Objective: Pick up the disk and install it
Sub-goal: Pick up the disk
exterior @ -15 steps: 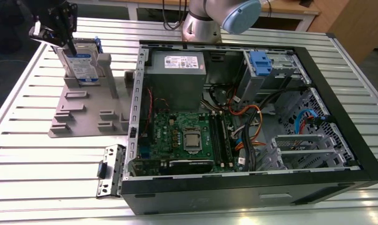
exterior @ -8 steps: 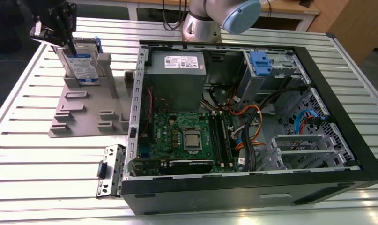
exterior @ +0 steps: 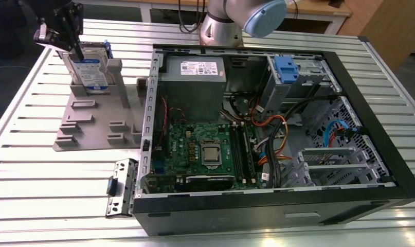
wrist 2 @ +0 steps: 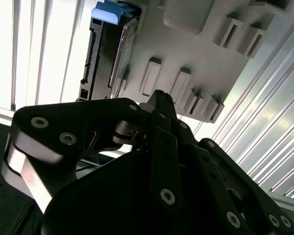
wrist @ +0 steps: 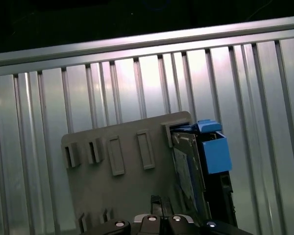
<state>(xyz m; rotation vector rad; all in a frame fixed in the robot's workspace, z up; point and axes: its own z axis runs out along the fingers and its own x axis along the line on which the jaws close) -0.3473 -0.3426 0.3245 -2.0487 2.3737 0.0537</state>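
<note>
- Your gripper (exterior: pixel 75 50) hangs over the back corner of the worktop (exterior: pixel 29 170), on the exterior view's left, above the grey holder plate (exterior: pixel 90 116).
- Its fingers (wrist 2: pixel 161 132) are drawn together, the tips meeting in the second wrist view. Nothing is held between them.
- The disk (exterior: pixel 90 69) stands on edge in a slot at the back end of the holder plate. Its label faces the exterior camera, and the blue caddy (exterior: pixel 108 49) shows along its upper edge.
- In the exterior view, the gripper's tip sits at the disk's top edge, toward the exterior view's left. You cannot tell from this view whether it touches the disk.
- Both wrist views put the disk just beside the fingertips, off to one side and not between them.
- The open computer case (exterior: pixel 276 206) lies on its side on the worktop, to the exterior view's right of the holder plate and well apart from the gripper.
- Inside the case, the grey power supply (exterior: pixel 200 72) sits nearest the holder plate, and a drive bay with a blue fitting (exterior: pixel 286 67) is at the back corner.
- A silver bracket (exterior: pixel 121 188) lies on the worktop just beside the case's near corner.
</note>
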